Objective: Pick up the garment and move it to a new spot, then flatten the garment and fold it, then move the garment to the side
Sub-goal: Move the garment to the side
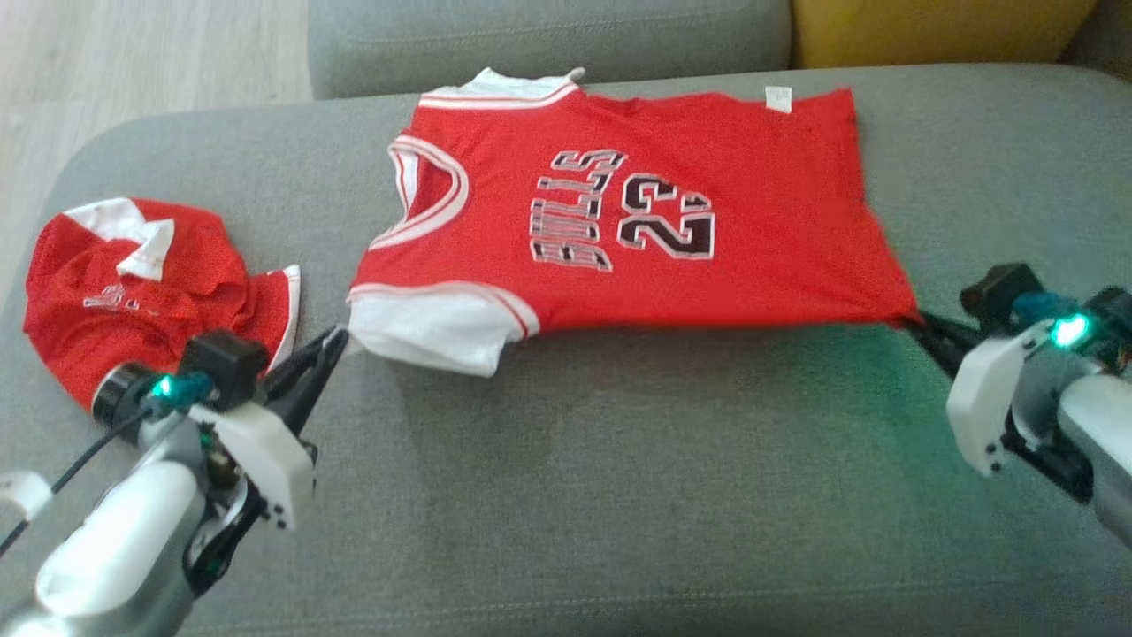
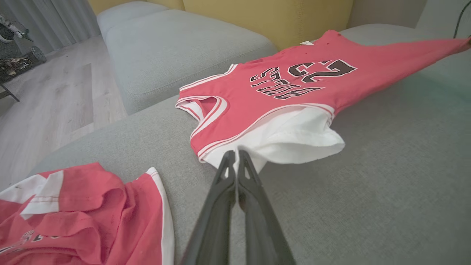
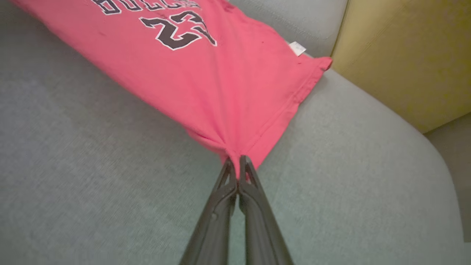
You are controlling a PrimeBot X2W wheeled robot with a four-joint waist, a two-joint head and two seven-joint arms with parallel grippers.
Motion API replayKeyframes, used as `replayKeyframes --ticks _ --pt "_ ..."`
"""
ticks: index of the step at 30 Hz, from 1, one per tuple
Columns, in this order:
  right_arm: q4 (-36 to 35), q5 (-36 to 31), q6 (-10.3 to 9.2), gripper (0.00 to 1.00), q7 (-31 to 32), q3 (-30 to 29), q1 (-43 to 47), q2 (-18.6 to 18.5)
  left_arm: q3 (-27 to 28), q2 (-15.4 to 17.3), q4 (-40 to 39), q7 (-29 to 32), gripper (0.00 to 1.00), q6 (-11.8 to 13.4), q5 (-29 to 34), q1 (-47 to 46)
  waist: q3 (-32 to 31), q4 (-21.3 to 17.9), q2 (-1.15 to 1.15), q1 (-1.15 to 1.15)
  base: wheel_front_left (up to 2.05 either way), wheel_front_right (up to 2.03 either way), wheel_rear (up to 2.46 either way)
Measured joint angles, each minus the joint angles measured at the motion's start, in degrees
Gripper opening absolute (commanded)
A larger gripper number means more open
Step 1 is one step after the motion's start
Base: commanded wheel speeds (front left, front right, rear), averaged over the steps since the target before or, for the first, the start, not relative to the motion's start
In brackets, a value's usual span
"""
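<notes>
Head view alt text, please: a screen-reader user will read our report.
A red jersey lies spread on a grey sofa, the left gripper shut on its white sleeve and the right gripper on its hem. A crumpled red garment sits at left.

This is a home living room. The left end effector hangs over a grey upholstered sofa. Yellow back cushions stand beyond it, and a pale wood-plank floor and grey curtains lie off to its left.
</notes>
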Motion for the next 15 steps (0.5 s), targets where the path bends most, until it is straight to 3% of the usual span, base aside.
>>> replayKeyframes --ticks 9,15 --pt "-7.23 7.36 0.0 0.0 5.13 5.8 0.43 -5.31 -1.44 2.93 -6.15 2.71 0.0 0.0 -3.05 4.67 -1.53 -0.58 0.0 0.0 0.0 0.0 0.0" --pt "-10.71 8.35 0.0 0.0 6.13 7.27 2.18 -8.58 -2.52 6.31 -11.17 5.91 0.0 0.0 -6.66 9.63 -3.02 -0.92 0.0 0.0 0.0 0.0 0.0"
